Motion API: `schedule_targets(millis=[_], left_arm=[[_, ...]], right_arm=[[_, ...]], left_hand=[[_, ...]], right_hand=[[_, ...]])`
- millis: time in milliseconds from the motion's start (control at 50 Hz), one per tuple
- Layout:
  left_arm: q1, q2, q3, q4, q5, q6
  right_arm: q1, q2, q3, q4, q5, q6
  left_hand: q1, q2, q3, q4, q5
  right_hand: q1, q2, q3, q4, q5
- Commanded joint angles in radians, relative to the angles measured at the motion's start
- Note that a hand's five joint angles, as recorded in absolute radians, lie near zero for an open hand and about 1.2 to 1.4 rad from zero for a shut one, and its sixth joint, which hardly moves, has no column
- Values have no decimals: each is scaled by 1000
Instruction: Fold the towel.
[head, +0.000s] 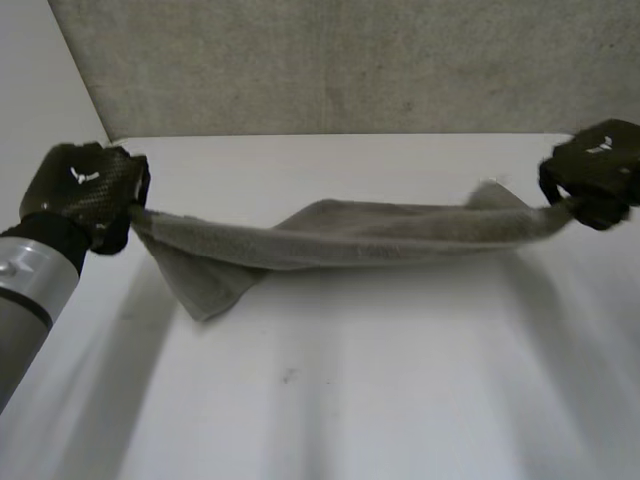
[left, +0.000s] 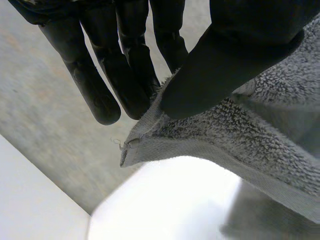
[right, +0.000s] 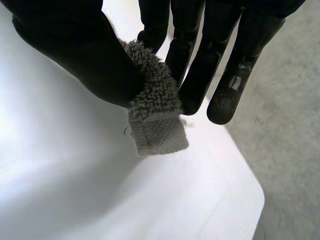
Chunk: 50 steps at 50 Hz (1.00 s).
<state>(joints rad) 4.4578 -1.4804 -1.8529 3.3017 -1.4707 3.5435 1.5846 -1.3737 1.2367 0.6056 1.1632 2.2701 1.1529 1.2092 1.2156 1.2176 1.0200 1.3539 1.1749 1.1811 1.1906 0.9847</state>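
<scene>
White tabletop (head: 400, 400) lies under the grey towel (head: 380, 232) in the head view. It is strung between the left hand (head: 85, 190) and the right hand (head: 595, 170), and its middle sags. In the left wrist view, thumb and fingers pinch a hemmed corner. The right wrist view shows the same pinch on the opposite corner. The cloth looks light and limp, so corners are probably the best hold.

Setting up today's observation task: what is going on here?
Both robot hands hold a grey towel stretched between them over the white table. The left hand pinches one corner; the right hand pinches a corner at the other end. The towel sags in the middle, one flap drooping near the left hand.
</scene>
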Motion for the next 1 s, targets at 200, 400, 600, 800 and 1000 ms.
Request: schedule_targets(millis=[200,400,600,800,1000], left_arm=[[3,-5,-65,-238,99,272],[-2,-303,64,-166,121,354],[-12,-567,533,-105,90,351],[-31,-609,1012,182,-86,261],[-25,-529,882,228,-92,94]], right_arm=[[-106,-174,323,137,10,-287],[-86,118,292,50,111,-299],[61,376,-197,-61,194,-114],[109,297,-530,-561,207,249],[109,156,-199,-701,147,290]], left_hand=[[243,187,181,179,202],[243,187,181,179,202],[243,187,181,179,202],[243,187,181,179,202],[243,187,181,179,202]], right_hand=[[42,221,215,206,237],[42,221,215,206,237],[42,221,215,206,237],[42,221,215,206,237],[42,221,215,206,237]])
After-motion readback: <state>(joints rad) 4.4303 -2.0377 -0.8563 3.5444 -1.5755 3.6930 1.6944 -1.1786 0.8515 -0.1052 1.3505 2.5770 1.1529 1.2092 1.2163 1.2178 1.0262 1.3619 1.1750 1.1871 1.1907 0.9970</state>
